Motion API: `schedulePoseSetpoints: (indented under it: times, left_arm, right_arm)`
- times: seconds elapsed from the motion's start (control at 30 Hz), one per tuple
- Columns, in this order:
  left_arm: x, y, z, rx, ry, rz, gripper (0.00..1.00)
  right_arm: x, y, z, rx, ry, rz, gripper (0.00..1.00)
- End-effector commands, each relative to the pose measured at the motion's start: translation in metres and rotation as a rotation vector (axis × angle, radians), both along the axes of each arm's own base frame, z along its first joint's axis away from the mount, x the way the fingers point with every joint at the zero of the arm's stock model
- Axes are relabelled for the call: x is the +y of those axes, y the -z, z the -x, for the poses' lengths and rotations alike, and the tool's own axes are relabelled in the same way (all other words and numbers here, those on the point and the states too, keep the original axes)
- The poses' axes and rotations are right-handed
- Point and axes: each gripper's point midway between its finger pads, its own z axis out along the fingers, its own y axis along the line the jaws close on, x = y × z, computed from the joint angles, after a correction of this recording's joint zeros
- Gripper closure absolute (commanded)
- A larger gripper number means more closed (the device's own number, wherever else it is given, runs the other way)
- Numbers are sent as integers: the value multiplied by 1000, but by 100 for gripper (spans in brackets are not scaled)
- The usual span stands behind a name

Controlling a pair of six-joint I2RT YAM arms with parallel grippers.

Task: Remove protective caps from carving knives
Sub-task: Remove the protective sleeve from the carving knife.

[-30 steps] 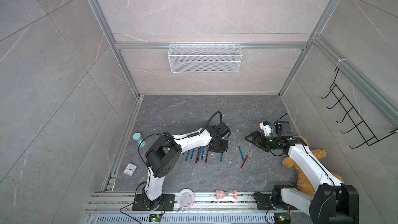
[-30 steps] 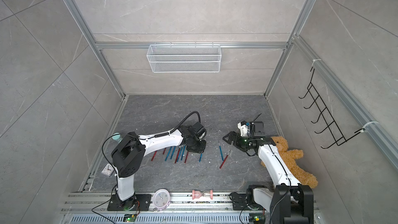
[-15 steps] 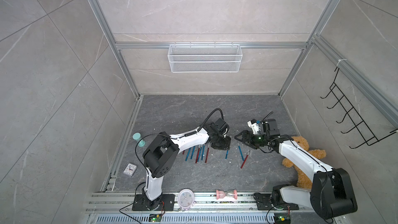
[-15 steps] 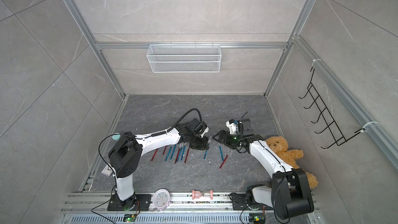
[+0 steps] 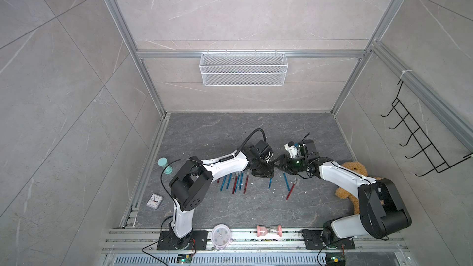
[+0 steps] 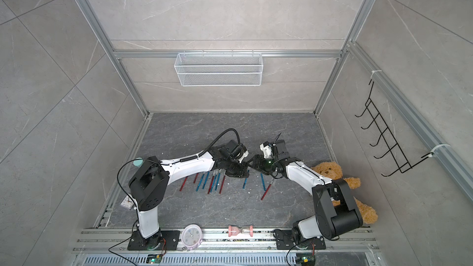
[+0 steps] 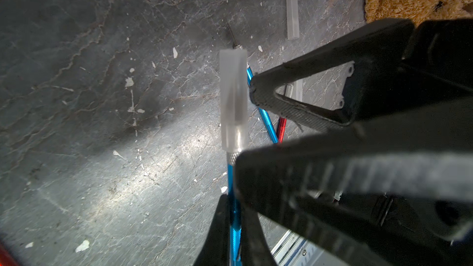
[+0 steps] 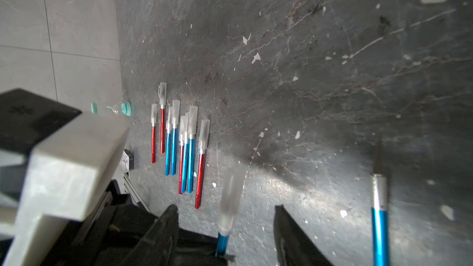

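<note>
**Left wrist view: capped blue knife offered to a waiting right gripper**

Both top views showed the grey table (image 5: 230, 136) with the left arm (image 5: 225, 166) and right arm (image 5: 340, 175) stretched low toward each other. Their wrists met about mid-table. The left gripper (image 7: 234, 213) was clamped shut on the blue handle of the held knife (image 7: 231, 175), which was lifted clear of the table with its tip aimed at the back of the table. The right gripper (image 8: 225, 208) stood with jaws apart, one finger on each side of the cap (image 7: 233, 98). One fingertip looked just beside or touching it; I could not tell which. Left of the grippers and nearer, the capped knives (image 5: 234, 181) lay side by side in a row. A bare blue knife (image 8: 380, 226) and a loose cap (image 7: 292, 16) lay to the right.

Judged from this, the handle was a thin, stiff metal stick, easy to pinch firmly. The cap seemed light, smooth plastic, likely slippery, with a fine blade inside. The best hold looked to be across its flat faces around mid-length with a modest squeeze. A straight pull along the handle would then avoid bending the blade.
</note>
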Motion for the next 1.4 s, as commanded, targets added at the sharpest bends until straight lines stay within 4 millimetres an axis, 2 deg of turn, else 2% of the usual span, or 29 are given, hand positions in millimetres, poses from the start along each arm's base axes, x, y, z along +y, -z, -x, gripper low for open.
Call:
schedulePoseSetpoints:
  times: [0.0,0.17,0.53,1.0,1.37]
  left_arm:
    - [-8,-29,-2,-50,28,71,96]
    - [-8,-31,-2,-53,27,73,96]
    - [-8,-33,-2,-55,29,78,96]
    - [-9,-33,-1,-50,32,77,96]
    - [-5,-30,4,-38,41,59,96]
  right_arm:
    - [6,-6,-14,-35,15,-9,48]
    - [9,-1,-16,-28,23,-9,58]
    - [8,6,-20,-25,50,11,72]
    - [6,10,-21,-23,76,8,84]
    - [5,5,-27,-42,93,11,87]
